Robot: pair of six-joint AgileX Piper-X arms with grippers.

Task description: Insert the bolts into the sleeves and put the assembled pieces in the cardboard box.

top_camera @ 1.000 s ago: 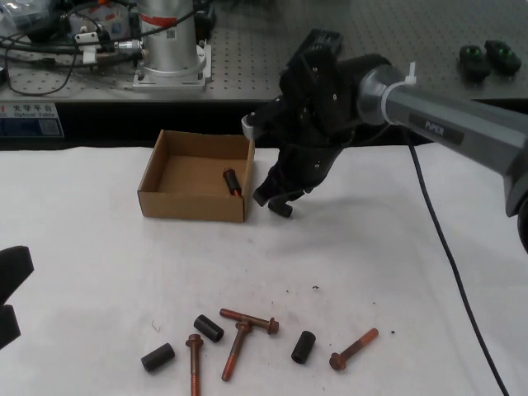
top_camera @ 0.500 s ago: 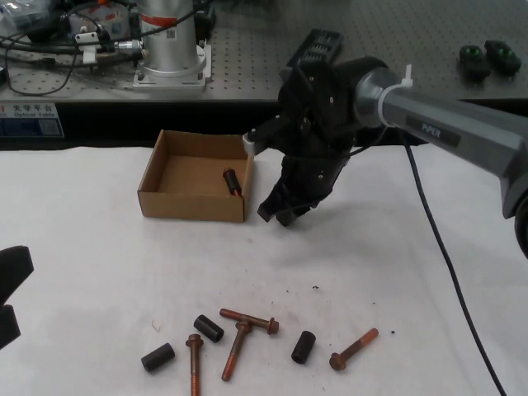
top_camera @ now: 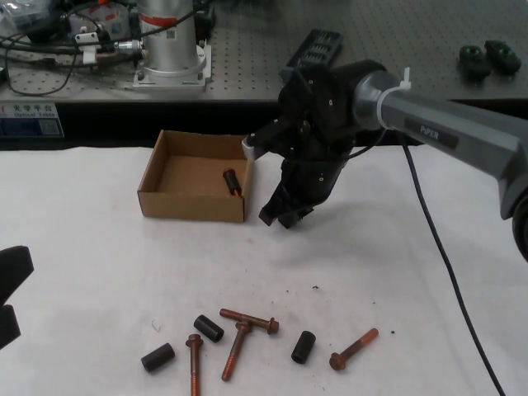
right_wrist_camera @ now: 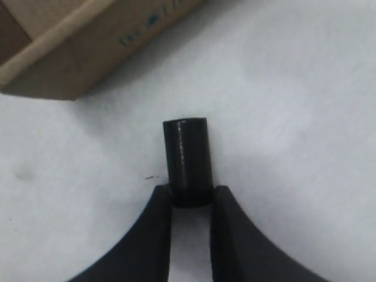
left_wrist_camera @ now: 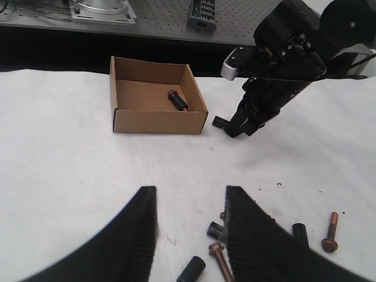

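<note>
The right gripper (right_wrist_camera: 191, 200) is closed lightly on the base of a black sleeve (right_wrist_camera: 188, 158). It hangs over the white cloth (top_camera: 396, 272) just outside the box (top_camera: 194, 206), by the corner nearer the bolts. The sleeve's long axis runs sideways from the fingers, its free end pointing toward the box, about level with the cloth; whether it touches cannot be told. One assembled piece (top_camera: 232, 181) already lies inside the box against its right wall. The loose bolts (top_camera: 236, 351) and three more sleeves (top_camera: 304, 346) lie scattered well apart from the held sleeve, toward the camera. They lie close beyond the left gripper (left_wrist_camera: 191, 197), whose fingers are spread wide with nothing between them. That arm looks the nearer one to fetch a bolt, which by this judgement must be lined up with the held sleeve's axis and come at its free end. The bolts lie flat at mixed angles, so one would need picking up and turning first. White lettering runs along the right arm's grey link (top_camera: 437, 130), blue print marks the box's outer wall (right_wrist_camera: 147, 29), and a label (top_camera: 30, 118) with characters sits on the bench edge behind; none is read off here.
</note>
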